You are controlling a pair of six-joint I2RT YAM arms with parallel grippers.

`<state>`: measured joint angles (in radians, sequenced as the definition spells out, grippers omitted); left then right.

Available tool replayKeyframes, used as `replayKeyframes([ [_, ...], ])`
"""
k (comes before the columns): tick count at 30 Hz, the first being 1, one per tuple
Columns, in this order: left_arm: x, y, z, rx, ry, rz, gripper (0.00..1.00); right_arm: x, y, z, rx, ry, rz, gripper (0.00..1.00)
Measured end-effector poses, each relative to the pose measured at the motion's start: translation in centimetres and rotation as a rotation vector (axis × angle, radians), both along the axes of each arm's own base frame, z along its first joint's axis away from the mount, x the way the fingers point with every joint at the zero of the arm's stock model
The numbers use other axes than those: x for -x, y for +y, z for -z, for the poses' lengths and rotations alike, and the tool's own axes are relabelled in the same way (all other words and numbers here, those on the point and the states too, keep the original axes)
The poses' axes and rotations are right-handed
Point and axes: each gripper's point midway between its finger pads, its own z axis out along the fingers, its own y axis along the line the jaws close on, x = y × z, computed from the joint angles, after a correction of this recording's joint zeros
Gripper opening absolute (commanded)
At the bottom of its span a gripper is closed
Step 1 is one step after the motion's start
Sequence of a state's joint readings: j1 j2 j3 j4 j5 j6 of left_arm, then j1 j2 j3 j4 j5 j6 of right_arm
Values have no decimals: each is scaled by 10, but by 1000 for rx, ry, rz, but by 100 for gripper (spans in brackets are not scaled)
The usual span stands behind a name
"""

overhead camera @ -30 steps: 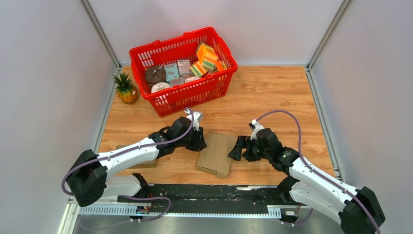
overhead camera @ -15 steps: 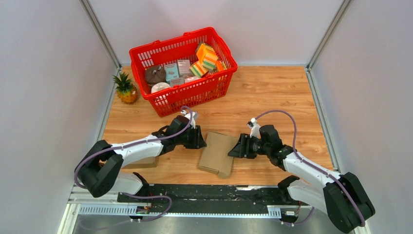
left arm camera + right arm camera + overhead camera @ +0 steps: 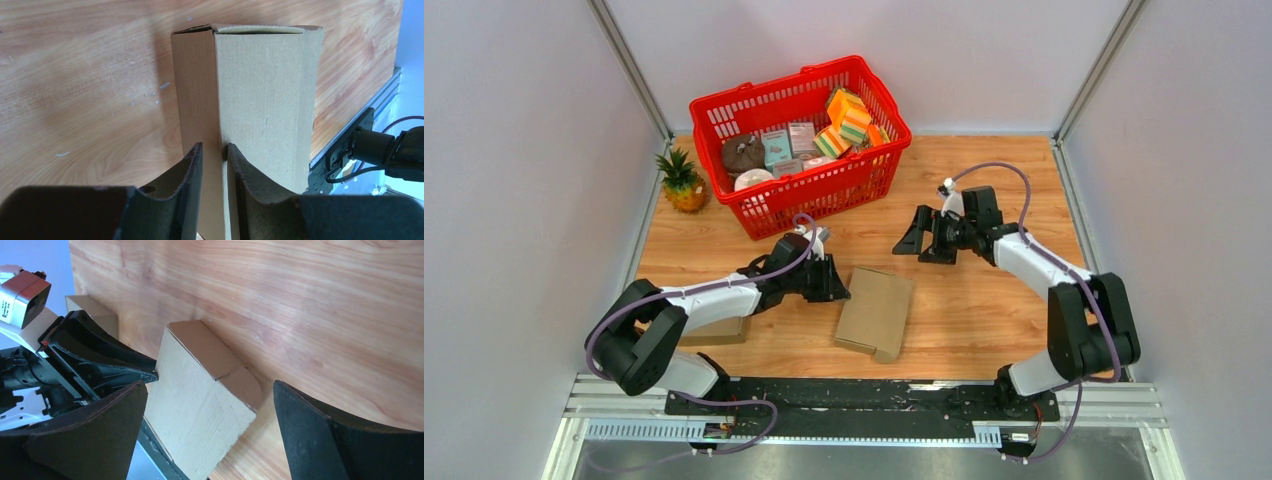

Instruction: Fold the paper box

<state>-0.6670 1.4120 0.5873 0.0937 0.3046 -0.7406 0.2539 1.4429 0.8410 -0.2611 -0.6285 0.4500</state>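
Note:
The paper box [image 3: 876,312] is a brown cardboard carton lying flat on the wooden table, near the front middle. My left gripper [image 3: 839,285] sits at its far left corner. In the left wrist view the fingers [image 3: 192,165] stand a narrow gap apart over the box's [image 3: 265,85] long upper edge, one above the side face and one above the top face. I cannot tell whether they pinch anything. My right gripper [image 3: 924,248] hangs wide open behind the box, apart from it. The right wrist view looks down on the box [image 3: 200,405] between that gripper's [image 3: 210,385] spread fingers.
A red basket [image 3: 879,165] full of small packages stands at the back. A toy pineapple [image 3: 682,180] sits to its left. A flat cardboard piece [image 3: 719,330] lies under my left arm. The black base rail [image 3: 854,395] runs along the table's near edge.
My right gripper has pulled back from the box's right side toward the back and opened wide. The left gripper has stayed at the box's left corner. The box has turned slightly.

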Motion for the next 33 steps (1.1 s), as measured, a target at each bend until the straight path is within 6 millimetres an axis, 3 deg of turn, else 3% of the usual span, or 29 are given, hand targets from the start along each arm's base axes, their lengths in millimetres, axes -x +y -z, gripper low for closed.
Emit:
replayKeyframes([
  [5, 0, 0, 0, 19, -2, -1, 27, -9, 19, 20, -50, 93, -108, 87],
  [9, 0, 0, -1, 35, -10, 4, 26, -3, 30, 46, -72, 187, -171, 79],
  [12, 0, 0, -2, 43, -21, 9, 35, 9, 36, 57, -69, 235, -209, 78],
  [14, 2, 4, -2, 30, -29, 7, 40, 14, 43, 56, -69, 229, -233, 69],
  [16, 5, 13, -5, -4, -40, 2, 45, 16, 47, 56, -70, 218, -248, 68],
  [19, 13, 33, -22, -62, -78, -13, 54, 21, 49, 60, -70, 222, -255, 58],
  [23, 19, 48, -72, -31, -203, -34, 54, 28, 48, 66, -84, 242, -247, 53],
  [26, 33, 52, -88, -2, -234, -20, 51, 31, 47, 65, -91, 245, -223, 51],
  [28, 46, 50, -84, 17, -211, -9, 50, 32, 43, 65, -80, 250, -172, 50],
  [31, 73, 50, -55, 3, -131, -7, 55, 42, 34, 66, -90, 258, -22, 50],
  [33, 87, 54, -37, -13, -92, -26, 60, 57, 28, 65, -115, 269, 99, 55],
])
